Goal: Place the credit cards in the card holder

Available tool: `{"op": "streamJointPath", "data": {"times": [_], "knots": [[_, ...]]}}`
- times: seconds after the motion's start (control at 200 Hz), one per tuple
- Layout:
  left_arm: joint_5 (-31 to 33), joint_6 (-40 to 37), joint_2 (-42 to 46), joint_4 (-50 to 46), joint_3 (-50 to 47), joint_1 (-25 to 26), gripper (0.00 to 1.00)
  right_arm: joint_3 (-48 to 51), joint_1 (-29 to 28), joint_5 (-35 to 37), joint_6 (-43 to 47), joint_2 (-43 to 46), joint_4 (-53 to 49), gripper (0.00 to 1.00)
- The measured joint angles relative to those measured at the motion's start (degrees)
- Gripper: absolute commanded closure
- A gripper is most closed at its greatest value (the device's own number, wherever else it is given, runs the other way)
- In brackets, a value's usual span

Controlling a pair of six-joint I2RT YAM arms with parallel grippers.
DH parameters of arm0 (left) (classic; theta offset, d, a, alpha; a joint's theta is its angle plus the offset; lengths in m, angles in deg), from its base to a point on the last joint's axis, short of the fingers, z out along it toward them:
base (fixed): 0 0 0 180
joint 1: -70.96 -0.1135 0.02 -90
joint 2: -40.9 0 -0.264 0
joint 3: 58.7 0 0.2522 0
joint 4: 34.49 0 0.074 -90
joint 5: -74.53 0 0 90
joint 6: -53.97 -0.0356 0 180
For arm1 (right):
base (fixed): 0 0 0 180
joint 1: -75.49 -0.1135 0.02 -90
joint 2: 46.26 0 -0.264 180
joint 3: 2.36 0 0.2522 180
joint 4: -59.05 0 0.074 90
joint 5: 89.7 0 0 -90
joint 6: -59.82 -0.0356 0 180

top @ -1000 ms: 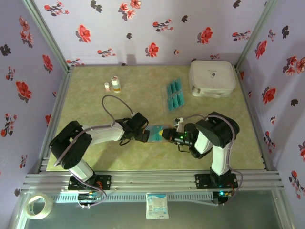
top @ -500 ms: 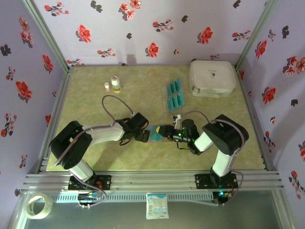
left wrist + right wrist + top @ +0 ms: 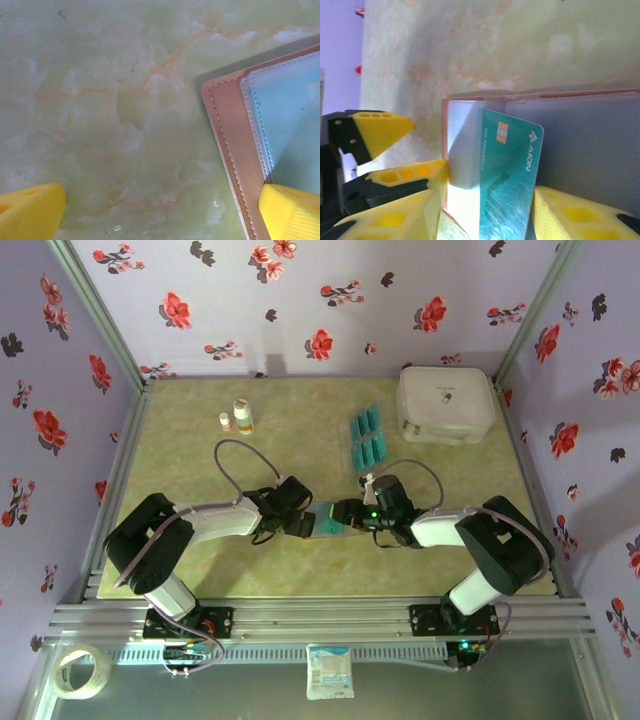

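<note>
Credit card [image 3: 507, 170]: one teal card, chip side showing and tilted, lies over the open card holder [image 3: 600, 130] between the fingers of the right gripper [image 3: 487, 200]. One long edge meets a pale pocket flap; whether it sits inside a pocket cannot be told.
Right gripper: jaws parted, card let go. One yellow finger is just beside the card's edge, the other clear of it.
Right arm: forearm low and stretched leftward across the table, elbow out to the right.
Left gripper [image 3: 160, 215]: spread wide, grasping nothing. One fingertip is over the holder's stitched border, the other over bare table.
Left arm: reaches rightward, wrist low, facing the right gripper across the holder.
Change from one second earlier: the right elbow has swung outward and down, and its gripper has tilted and opened over the holder. The left arm is unmoved.
Materials: the card is glossy with rounded corners, a gold chip and white lettering. The holder is reddish-brown and leather-like, with pale stitching and a grey-blue lining. The fingers are yellow, wedge-shaped and perforated.
Remaining credit cards [image 3: 368, 440]: teal, clustered on the green marbled table [image 3: 200, 460], well apart from the holder, near a white rounded case [image 3: 445, 405].
</note>
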Motion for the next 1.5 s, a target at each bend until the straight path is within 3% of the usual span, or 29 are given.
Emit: {"op": "streamJointPath", "data": {"times": [0.185,0.41,0.59,0.82,1.5], "knots": [[0.0,0.0,-0.1,0.1,0.0,0.0,0.00,-3.4,0.0,3.6,3.6,4.3,-11.8,0.54],[0.1,-0.1,0.0,0.1,0.0,0.0,0.00,-7.3,0.0,8.4,6.8,4.9,-21.8,0.82],[0.3,-0.6,0.3,-0.9,0.4,-0.6,0.00,-10.3,-0.1,11.9,7.9,3.9,-27.2,0.95],[0.5,-0.9,0.4,-2.5,1.5,-3.5,0.00,-13.3,-0.7,13.7,9.0,0.4,-30.4,1.00],[1.4,-1.1,1.3,-3.1,1.5,-7.0,0.00,-18.0,-2.2,14.5,10.2,-5.5,-32.4,1.00]]}}
